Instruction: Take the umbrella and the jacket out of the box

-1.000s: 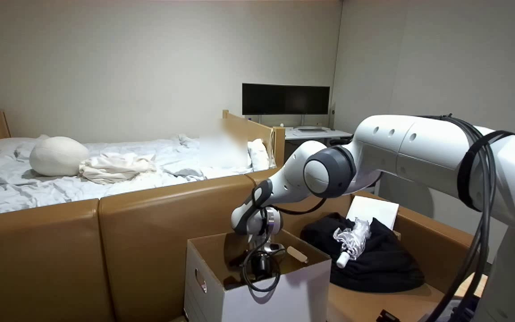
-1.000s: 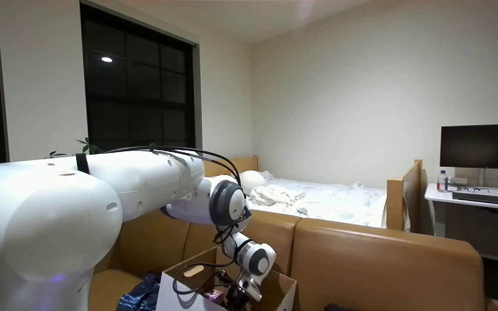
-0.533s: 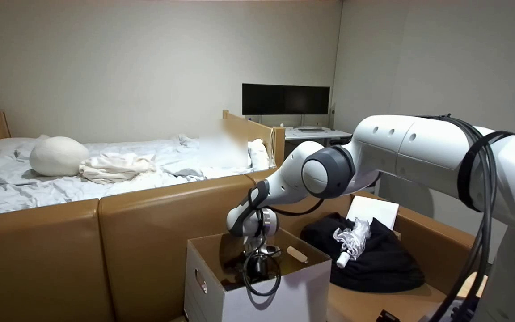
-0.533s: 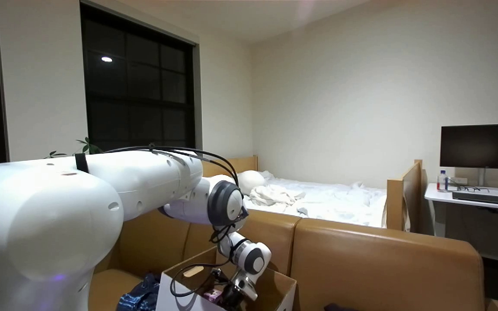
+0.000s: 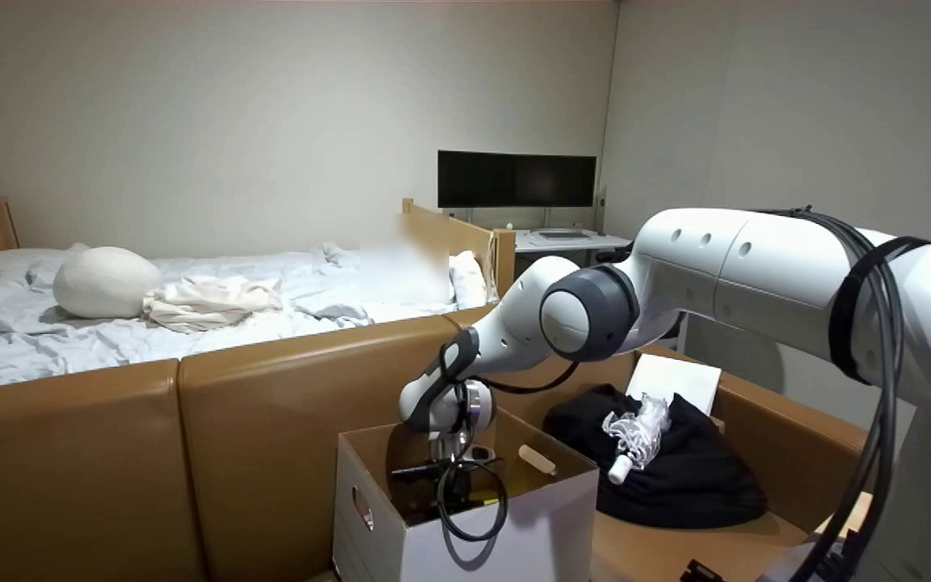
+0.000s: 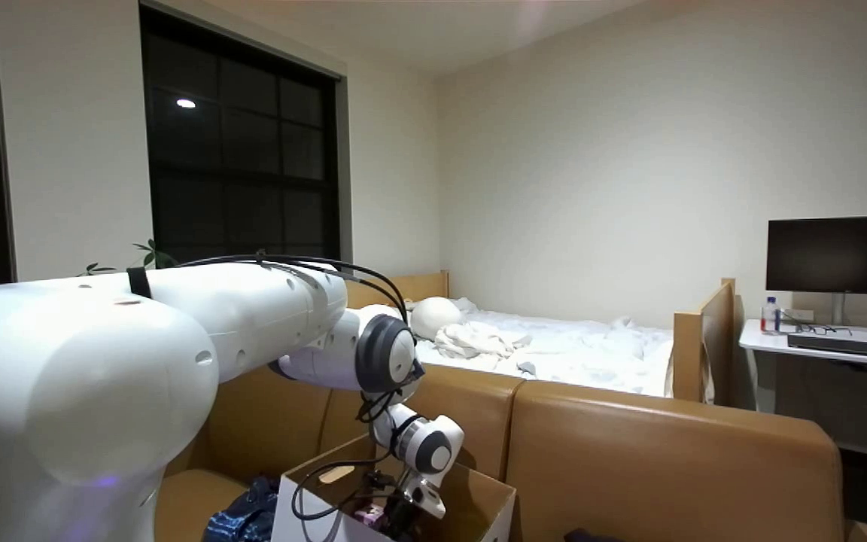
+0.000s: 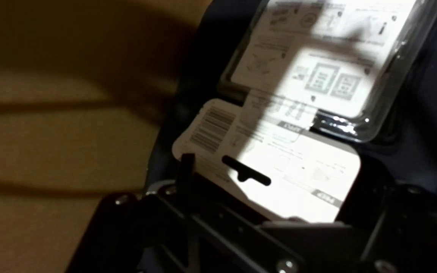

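Lying outside box (image 5: 538, 533) | umbrella (image 5: 641, 431) on jacket (image 5: 688, 485) | pincer (image 7: 279, 174) inside, well apart

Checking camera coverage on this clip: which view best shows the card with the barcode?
The wrist view: it shows the card close up, barcode included, though partly shadowed and blurred. In both exterior views I cannot make it out; the box seems to hide it.

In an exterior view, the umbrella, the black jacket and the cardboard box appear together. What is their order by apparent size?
Cardboard box, though the lower picture edge cuts it
Black jacket
Folded clear umbrella
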You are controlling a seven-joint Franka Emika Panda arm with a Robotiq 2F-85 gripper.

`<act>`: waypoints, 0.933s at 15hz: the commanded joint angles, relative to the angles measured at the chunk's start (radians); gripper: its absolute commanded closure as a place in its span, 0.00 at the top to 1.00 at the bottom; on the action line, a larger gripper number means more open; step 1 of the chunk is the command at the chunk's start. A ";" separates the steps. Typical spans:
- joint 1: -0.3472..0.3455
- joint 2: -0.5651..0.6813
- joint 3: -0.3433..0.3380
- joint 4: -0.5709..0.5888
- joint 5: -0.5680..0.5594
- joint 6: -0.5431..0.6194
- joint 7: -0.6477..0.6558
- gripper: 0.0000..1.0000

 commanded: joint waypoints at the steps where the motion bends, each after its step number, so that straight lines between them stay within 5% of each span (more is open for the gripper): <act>1: -0.015 0.000 0.015 -0.029 0.004 0.050 -0.032 1.00; 13: -0.065 0.000 0.007 -0.074 0.026 0.100 -0.024 1.00; 14: -0.067 0.000 0.007 -0.075 0.027 0.097 -0.022 0.88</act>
